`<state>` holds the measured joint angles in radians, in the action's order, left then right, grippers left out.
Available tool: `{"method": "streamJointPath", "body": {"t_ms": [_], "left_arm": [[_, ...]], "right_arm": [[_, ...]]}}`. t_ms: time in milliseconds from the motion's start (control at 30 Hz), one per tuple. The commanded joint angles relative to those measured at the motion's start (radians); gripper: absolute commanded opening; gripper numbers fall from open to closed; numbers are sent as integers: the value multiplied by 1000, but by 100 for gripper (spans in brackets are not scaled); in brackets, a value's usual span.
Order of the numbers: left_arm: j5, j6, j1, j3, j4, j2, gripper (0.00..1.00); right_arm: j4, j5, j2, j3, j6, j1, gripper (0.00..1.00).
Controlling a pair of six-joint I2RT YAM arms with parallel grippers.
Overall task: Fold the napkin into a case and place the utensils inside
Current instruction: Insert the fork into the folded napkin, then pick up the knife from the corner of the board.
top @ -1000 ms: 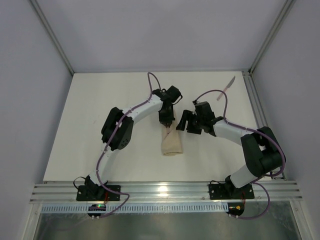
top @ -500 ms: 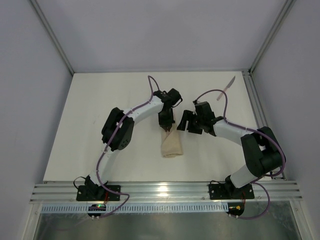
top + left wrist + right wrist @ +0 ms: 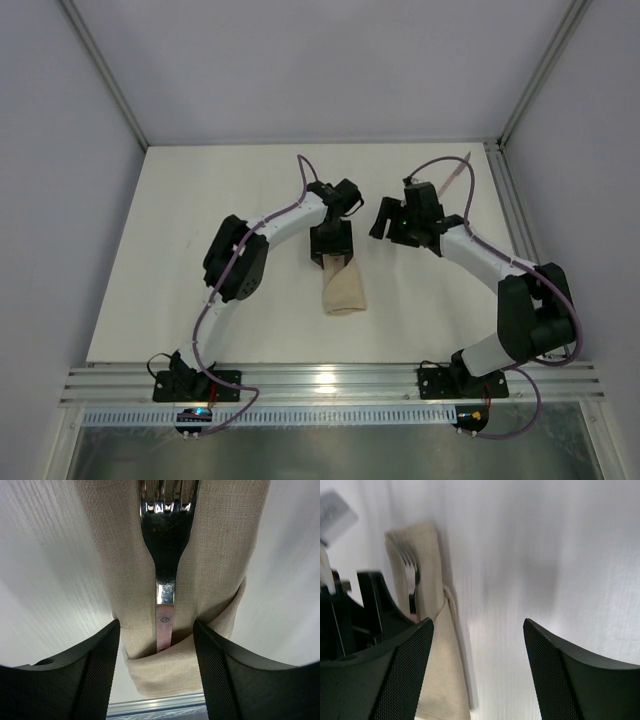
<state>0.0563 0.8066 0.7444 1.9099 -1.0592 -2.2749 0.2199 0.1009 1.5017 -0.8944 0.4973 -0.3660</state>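
The napkin lies folded into a narrow beige case [image 3: 340,290] at the table's middle, also seen as the case [image 3: 210,580] and the case [image 3: 437,675]. A silver fork [image 3: 167,540] with a pinkish handle rests on the cloth, handle end tucked into the pocket fold; the fork [image 3: 410,567] shows its tines. My left gripper [image 3: 332,245] hangs over the case's far end, the left gripper [image 3: 157,647] open, jaws astride the cloth and off the fork. My right gripper [image 3: 385,215] stands open over bare table, the right gripper [image 3: 477,650] empty. The knife [image 3: 460,165] lies at the far right.
The white table [image 3: 200,250] is walled by grey panels with a metal post and rail [image 3: 510,200] along the right side. An aluminium rail [image 3: 330,385] runs along the near edge by the arm bases. The right arm's cable loops near the knife.
My left gripper has opened and let go of the fork, which stays in the case. My right gripper has drawn away from the case, toward the far right.
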Motion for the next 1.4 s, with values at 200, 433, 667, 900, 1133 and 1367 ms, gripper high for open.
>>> {"method": "streamJointPath", "body": {"t_ms": [200,433,667,900,1133,1367], "left_arm": [[-45,-44,-42,90,-62,110,62],[-76,-170,-128,20,-4,181,61],[-235,-404,-175,-150,128,281,61],[-285,-483,-175,-275,246,342,62],[-179,-495,-185,-227,235,249,39],[-150,-491,-206,-203,220,239,39]], "right_arm": [[169,-210,110,-447,-71,309,76],[344,-248,500,-908,-45,443,76],[573,-296,864,-1317,-74,467,76],[558,-267,936,-1344,-75,475,75],[653,-262,1051,-1515,-74,481,69],[731,-228,1091,-1529,-57,492,66]]}}
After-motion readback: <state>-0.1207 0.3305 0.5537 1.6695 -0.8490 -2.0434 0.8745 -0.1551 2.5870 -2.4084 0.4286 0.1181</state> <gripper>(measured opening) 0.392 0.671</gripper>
